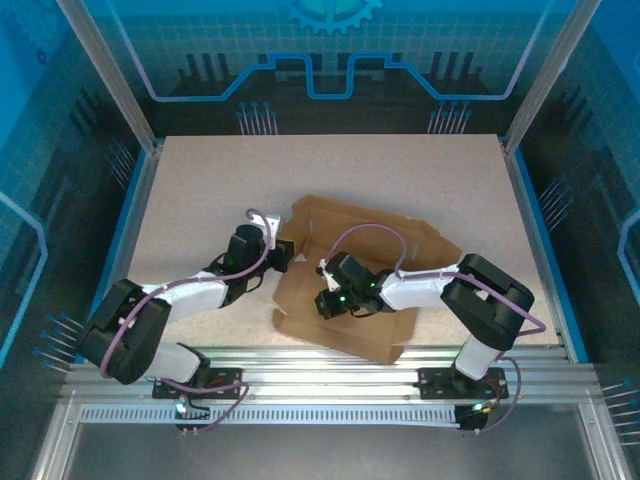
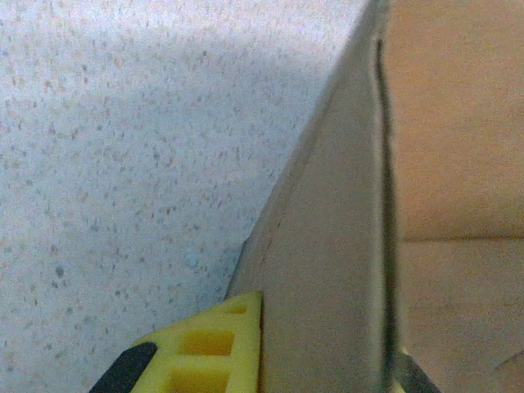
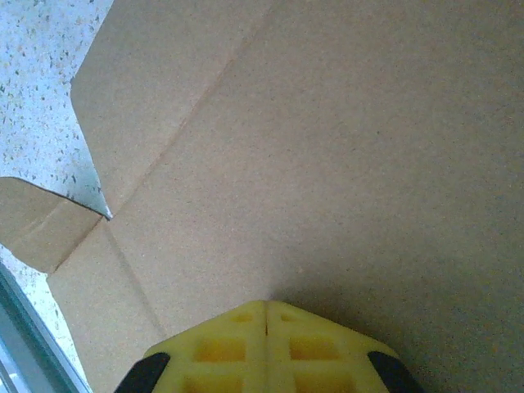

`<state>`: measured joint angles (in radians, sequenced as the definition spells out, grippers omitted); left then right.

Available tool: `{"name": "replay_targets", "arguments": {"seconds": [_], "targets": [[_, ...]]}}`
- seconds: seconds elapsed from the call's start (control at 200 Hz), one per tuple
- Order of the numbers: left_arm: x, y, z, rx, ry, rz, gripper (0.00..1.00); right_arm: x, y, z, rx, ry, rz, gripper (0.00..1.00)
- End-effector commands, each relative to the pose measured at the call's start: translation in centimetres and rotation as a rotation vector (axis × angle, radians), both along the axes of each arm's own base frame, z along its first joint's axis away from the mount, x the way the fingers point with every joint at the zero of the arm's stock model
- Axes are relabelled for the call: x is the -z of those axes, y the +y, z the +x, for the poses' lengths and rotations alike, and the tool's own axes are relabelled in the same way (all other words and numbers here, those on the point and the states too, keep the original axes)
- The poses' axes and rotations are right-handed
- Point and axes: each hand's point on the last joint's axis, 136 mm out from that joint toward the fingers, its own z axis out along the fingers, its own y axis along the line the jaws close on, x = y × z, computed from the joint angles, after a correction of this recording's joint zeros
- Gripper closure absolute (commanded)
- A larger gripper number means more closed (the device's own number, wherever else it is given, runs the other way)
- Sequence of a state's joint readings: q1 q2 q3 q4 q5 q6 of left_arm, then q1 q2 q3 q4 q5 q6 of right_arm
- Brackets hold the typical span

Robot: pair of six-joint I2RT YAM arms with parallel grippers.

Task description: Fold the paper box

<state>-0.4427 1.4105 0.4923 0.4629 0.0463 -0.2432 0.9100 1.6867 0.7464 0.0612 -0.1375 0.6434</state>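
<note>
The left gripper [image 1: 281,256], closed on a raised side flap of the paper box [image 1: 312,216], meets the cardboard at the box's left edge, just left of centre in the overhead view; from its wrist camera the brown flap stands on edge between the jaws, running from the bottom of the frame up towards the top right, with one yellow finger [image 2: 209,348] pressed against its left face at the lower left and a sliver of the other finger at the lower right. The speckled grey-white table [image 2: 123,164] takes up the left of that frame, and more cardboard lies to the right of the flap. The right gripper [image 3: 266,309], its yellow fingertips shut tight together, points down onto a flat panel of the box; creases cross the cardboard at the upper left of its wrist view, and a notch between two flaps shows the table at the left edge. Seen from above, the box lies partly unfolded in the lower middle of the table, its near edge close to the metal rail [image 1: 330,365] at the bottom, its far panels appearing raised, the right arm reaching over it from the lower right with a purple cable [image 1: 366,230] looping above
</note>
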Motion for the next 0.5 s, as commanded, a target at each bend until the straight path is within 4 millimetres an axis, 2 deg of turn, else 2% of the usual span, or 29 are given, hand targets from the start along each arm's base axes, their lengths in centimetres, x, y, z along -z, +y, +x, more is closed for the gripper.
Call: {"name": "replay_targets", "arguments": {"seconds": [0.0, 0.31, 0.495], "targets": [[6.0, 1.1, -3.3, -0.021, 0.203, 0.077, 0.89, 2.8, -2.8, -2.1, -0.009, 0.069, -0.155, 1.00], [6.0, -0.6, -3.4, -0.004, 0.227, 0.054, 0.90, 3.3, -2.7, -2.0, -0.002, 0.078, -0.168, 1.00], [4.6, -2.3, -3.4, 0.033, 0.239, 0.038, 0.91, 3.7, -2.9, -1.9, 0.002, 0.080, -0.184, 1.00]]}}
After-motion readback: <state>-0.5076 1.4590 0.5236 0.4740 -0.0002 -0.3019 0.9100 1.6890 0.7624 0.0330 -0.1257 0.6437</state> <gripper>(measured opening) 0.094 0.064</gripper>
